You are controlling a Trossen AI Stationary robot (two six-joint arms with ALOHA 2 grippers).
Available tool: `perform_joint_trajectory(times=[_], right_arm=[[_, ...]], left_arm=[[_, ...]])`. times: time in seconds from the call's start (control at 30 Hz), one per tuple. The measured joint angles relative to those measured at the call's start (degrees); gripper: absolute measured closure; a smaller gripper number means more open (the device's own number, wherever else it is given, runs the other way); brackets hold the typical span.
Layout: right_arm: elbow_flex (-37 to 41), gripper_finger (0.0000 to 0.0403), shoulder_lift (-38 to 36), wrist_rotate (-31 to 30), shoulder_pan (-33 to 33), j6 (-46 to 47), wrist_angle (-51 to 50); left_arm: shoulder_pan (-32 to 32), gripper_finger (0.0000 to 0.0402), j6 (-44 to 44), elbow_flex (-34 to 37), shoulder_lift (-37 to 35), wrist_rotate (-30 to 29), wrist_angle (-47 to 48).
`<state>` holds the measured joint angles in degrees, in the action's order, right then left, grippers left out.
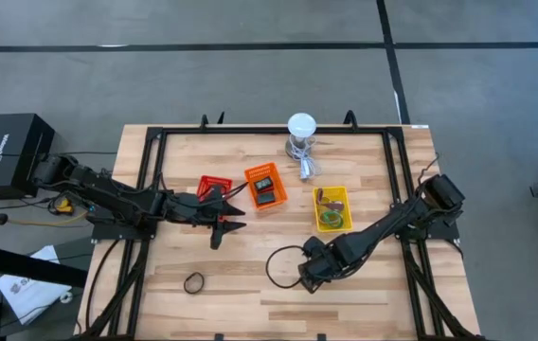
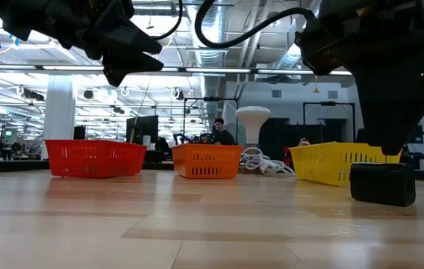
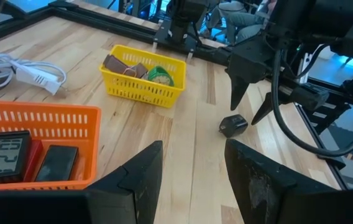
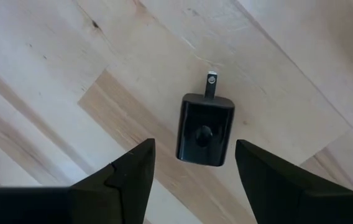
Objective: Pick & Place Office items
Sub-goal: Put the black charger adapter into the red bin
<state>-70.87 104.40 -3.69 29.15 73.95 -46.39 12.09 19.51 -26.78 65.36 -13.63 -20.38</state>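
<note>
Now, right claw [image 4: 195, 180]: spread open above black plug [image 4: 205, 129]
Right wrist only: plug's metal prong
Left claw [image 3: 192, 180]: released, near orange basket [image 3: 33, 118]

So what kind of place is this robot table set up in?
Likely a large open lab or industrial workspace: the low view shows exposed ceiling ducts and strip lights, a person at a workstation behind the table, and the high view a bare concrete floor.

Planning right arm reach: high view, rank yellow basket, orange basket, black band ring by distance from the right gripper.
From the right gripper:
1. Yellow basket, up and to its right.
2. Orange basket, farther up, to its left.
Black band ring, level at left: farthest of the three.
</note>
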Motion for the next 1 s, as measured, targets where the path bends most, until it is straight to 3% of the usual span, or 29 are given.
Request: perform_joint_trajectory(times=[0.23,0.5,1.0], right_arm=[[-0.01,0.0188,1.77,-0.78,-0.02,-0.13,0.47],[-0.42,0.0188,6.54,2.45,-0.46,-2.91,1.53],[-0.93,0.0188,7.30,4.82,-1.09,-8.59,2.42]], left_arm=[[-0.01,0.0234,0.00,0.00,0.00,-0.02,-0.25],[-0.02,0.0234,0.01,0.01,-0.01,-0.01,-0.82],[-0.02,0.0234,0.02,0.08,-0.02,0.00,-1.60]])
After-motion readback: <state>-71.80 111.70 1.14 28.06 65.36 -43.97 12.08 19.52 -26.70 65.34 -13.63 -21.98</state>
